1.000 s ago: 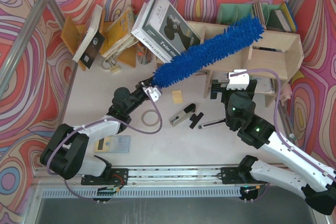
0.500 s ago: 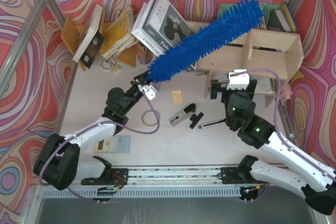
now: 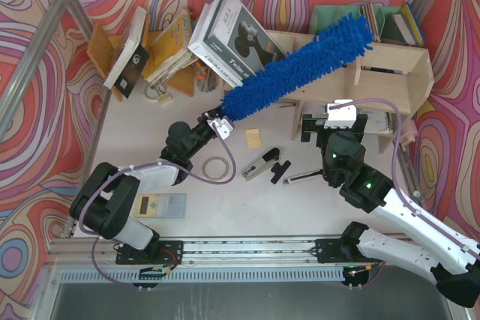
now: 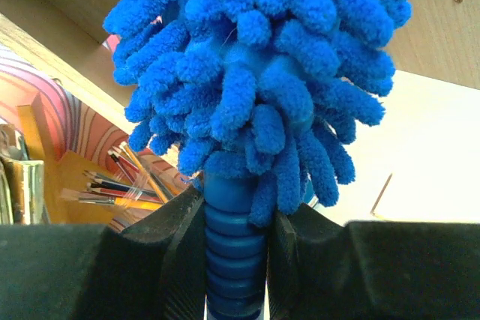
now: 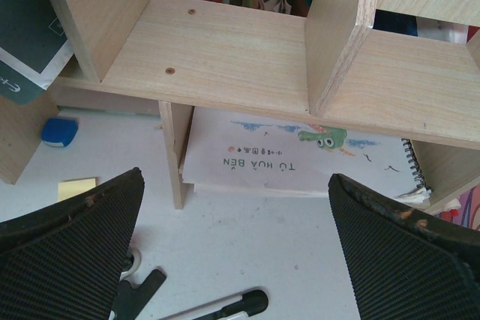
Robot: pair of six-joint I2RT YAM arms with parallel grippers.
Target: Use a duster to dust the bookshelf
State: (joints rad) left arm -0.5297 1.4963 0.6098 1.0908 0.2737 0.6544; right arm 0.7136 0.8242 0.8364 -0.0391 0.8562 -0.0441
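Note:
My left gripper is shut on the ribbed blue handle of the duster. Its fluffy blue head slants up and to the right and lies across the top front of the pale plywood bookshelf. In the left wrist view the duster fills the frame, its handle clamped between my fingers; my gripper sits out in front of the shelf, toward its left. My right gripper is open and empty in front of the bookshelf, above a spiral notebook lying under it.
A big dark book leans at the shelf's left end. An orange-brown rack of tilted books stands at back left. A silver rod with black clip, a stapler, a tape ring, a sticky note and a calculator lie on the table.
The duster swept up and back over the shelf, then came down and right again. My left arm moved with it. My right arm has not moved.

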